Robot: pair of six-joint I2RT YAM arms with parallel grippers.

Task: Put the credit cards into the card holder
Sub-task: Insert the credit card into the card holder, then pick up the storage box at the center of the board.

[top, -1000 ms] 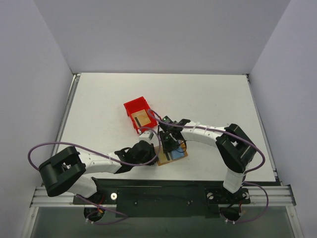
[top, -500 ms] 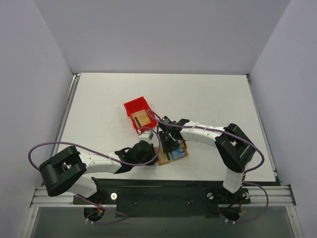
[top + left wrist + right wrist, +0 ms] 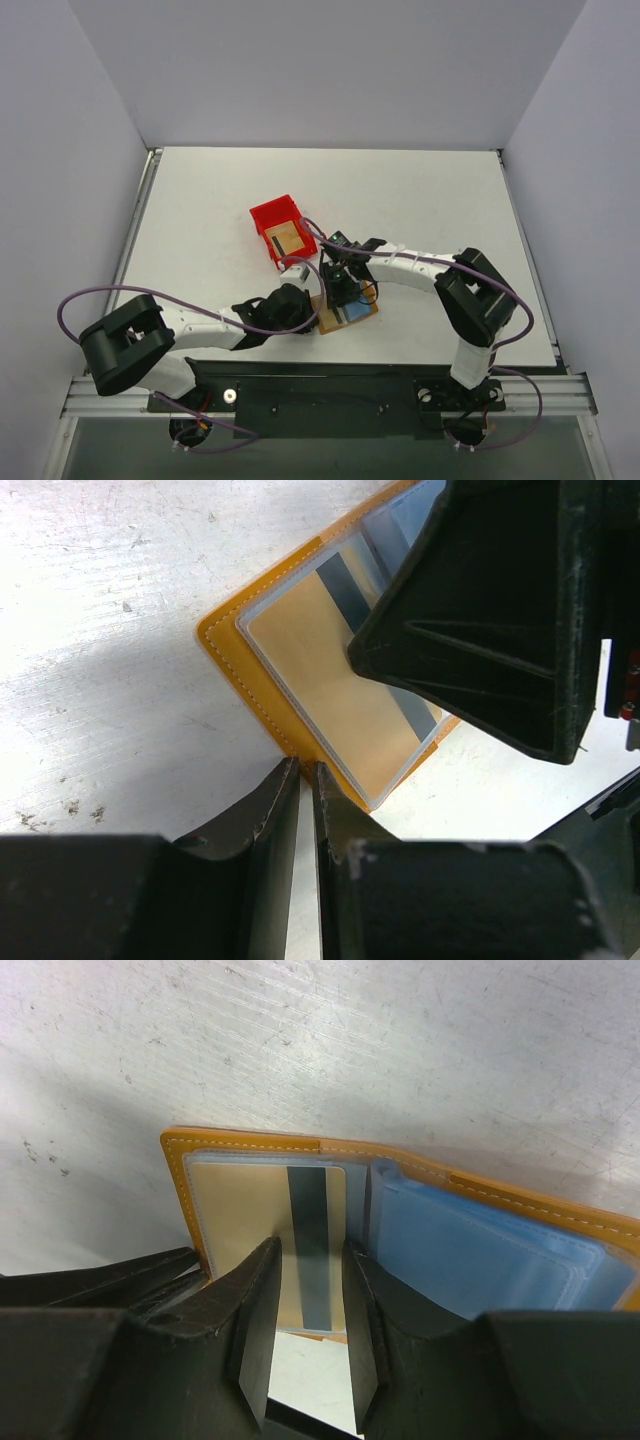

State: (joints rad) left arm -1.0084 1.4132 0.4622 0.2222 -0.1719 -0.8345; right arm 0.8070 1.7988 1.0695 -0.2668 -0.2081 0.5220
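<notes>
The card holder [image 3: 335,320] lies open near the table's front edge, orange-tan with a light blue inner panel [image 3: 470,1250]. A tan credit card [image 3: 235,1210] with a dark stripe sits under the clear sleeve of its left half [image 3: 320,670]. My left gripper [image 3: 305,765] is shut on the holder's orange edge [image 3: 225,645], pinning its left side [image 3: 318,312]. My right gripper [image 3: 310,1248] hovers open over the striped part of that card, its fingers [image 3: 255,1300] straddling the stripe without gripping it. In the top view it is over the holder [image 3: 345,288].
A red plastic bin [image 3: 262,217] stands just behind the holder to the left, with another tan card [image 3: 287,238] lying in it. Both arms crowd together around the holder. Purple cables loop beside each arm.
The right gripper has shifted very slightly over the holder. The left gripper and the holder have stayed where they were.
</notes>
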